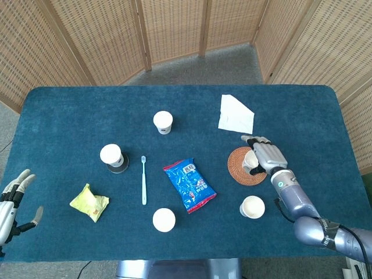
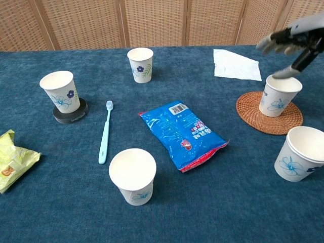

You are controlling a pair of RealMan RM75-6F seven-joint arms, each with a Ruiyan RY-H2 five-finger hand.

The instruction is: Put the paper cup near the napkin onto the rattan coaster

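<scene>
Chest view shows us, nearest, a paper cup (image 2: 132,175) and, at the right edge, another cup (image 2: 301,153). Behind it, the paper cup (image 2: 279,96) stands upright on the rattan coaster (image 2: 269,112). Our right hand (image 2: 288,42) is above it, fingers spread, holding nothing. Farther back lies the napkin (image 2: 236,65). Our left hand (image 1: 13,204) is open beside the surface (image 1: 70,116).
</scene>
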